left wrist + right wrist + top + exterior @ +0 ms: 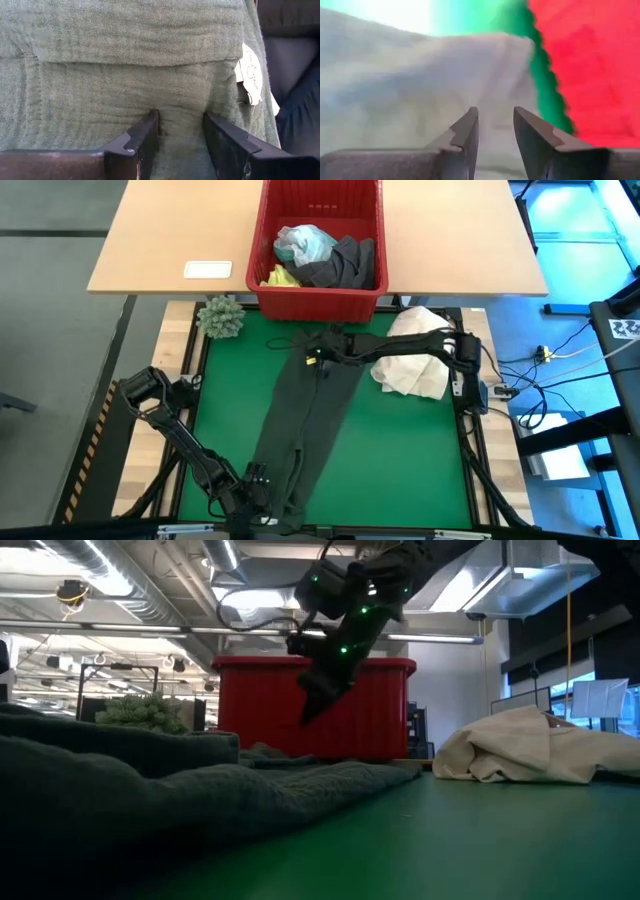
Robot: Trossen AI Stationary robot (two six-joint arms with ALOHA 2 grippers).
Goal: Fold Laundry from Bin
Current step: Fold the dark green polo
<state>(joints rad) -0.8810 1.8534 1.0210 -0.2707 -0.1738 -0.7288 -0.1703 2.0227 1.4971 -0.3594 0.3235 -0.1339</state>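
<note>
The desk [420,450] has a green mat, and a long dark green-black garment [305,425] lies stretched along it from the near edge up toward the red bin [320,300]. That bin sits at the far side on a wooden table [170,230], holding a grey garment [345,265], a light turquoise-blue one [303,243] and a bit of bright yellow [280,277]. A cream-white cloth bundle [415,360] rests to the right. The left pincer [181,131] presses on the garment's near end, fingers parted with cloth bunched between them. The right pincer [318,353] hangs over the far end, fingers parted, pinching nothing I can see. A small spiky green plant [221,317] stands beside the bin.
</note>
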